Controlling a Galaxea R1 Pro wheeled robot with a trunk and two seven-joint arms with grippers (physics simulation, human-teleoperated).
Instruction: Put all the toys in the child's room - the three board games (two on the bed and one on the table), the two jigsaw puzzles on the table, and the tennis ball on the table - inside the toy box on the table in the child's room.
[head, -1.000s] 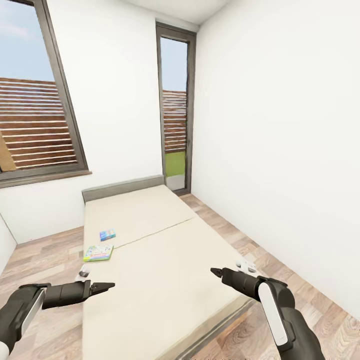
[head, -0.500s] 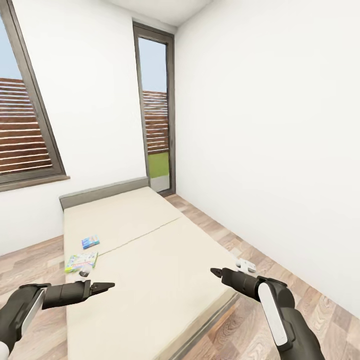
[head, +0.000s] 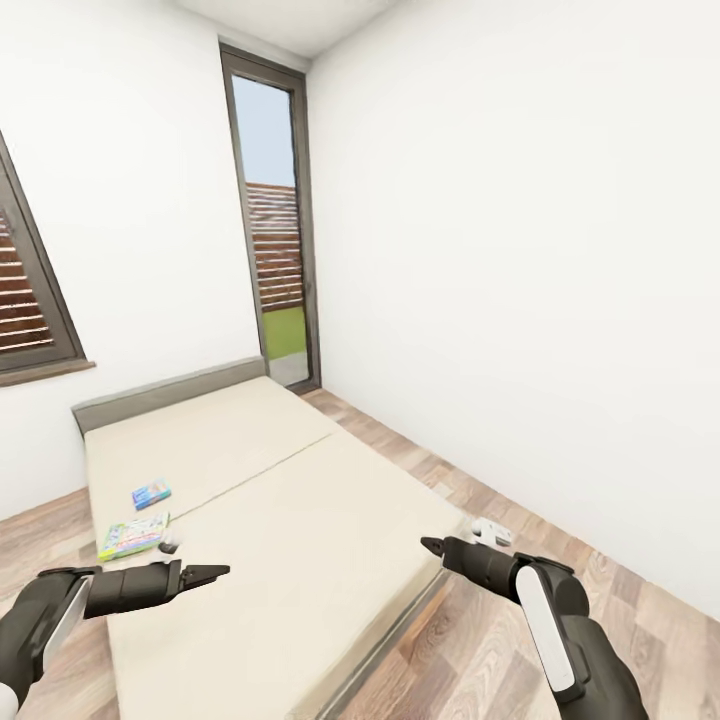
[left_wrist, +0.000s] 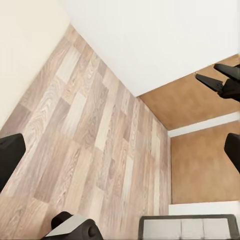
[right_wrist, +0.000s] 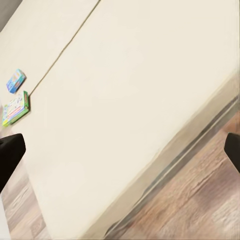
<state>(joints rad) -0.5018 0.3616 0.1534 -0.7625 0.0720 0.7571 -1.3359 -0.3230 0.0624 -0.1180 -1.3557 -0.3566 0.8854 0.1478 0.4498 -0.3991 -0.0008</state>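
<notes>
Two board games lie flat on the bed (head: 300, 520) at the lower left of the head view: a small blue box (head: 151, 493) and, just below it in the frame, a larger white box with a green edge (head: 133, 535), both close to the mattress edge on the robot's left. Neither is held. The left gripper (head: 210, 573) hangs over that same side of the mattress, its dark tips standing wide apart, open. The green-edged box sits up and to the left of those tips, near but not touching, so the left arm is clearly the nearer one. The right gripper (head: 432, 545) points across the mattress from the lower right, well apart from both boxes, its fingers likewise open. In the right wrist view the green-edged box (right_wrist: 15, 108) and blue box (right_wrist: 15, 80) lie with their long sides roughly parallel. The table and toy box are elsewhere.
</notes>
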